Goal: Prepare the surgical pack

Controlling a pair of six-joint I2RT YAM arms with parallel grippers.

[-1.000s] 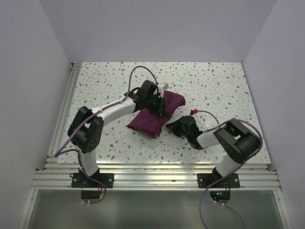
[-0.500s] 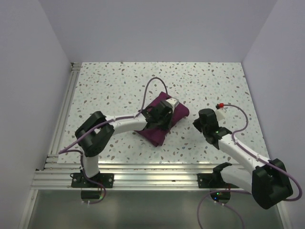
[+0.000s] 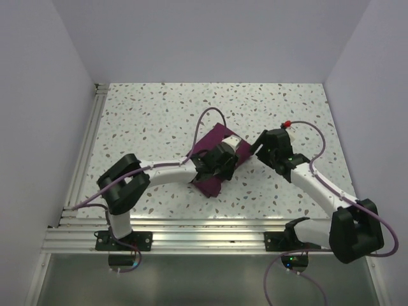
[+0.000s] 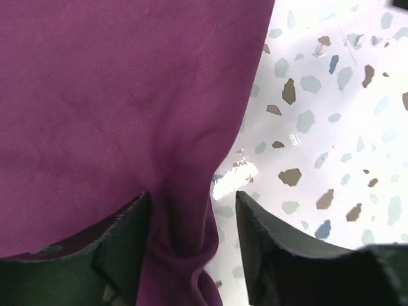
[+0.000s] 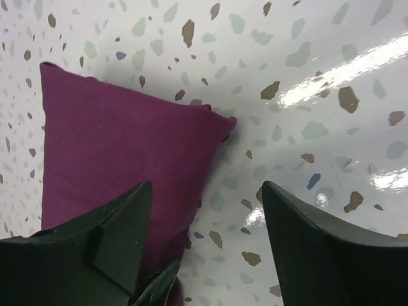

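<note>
In the top view the pack (image 3: 211,137) is seen already folded into a compact bundle on the table (image 3: 159,115), so the folding is judged largely done and only squaring or placing seems left. The left gripper (image 3: 224,158) is set over the bundle and hides its middle, while the right gripper (image 3: 260,144) is held just beside the bundle's far corner; jaw states cannot be read here. In the left wrist view the jaws are shown parted, with a raised ridge of the pack's edge between them and a strip of bare table against one finger, so nothing is judged clamped. In the right wrist view the jaws are spread wide and empty, with the pack's corner ahead of them, nearer one finger. The corner is shown curled over there, a detail hidden from above.
</note>
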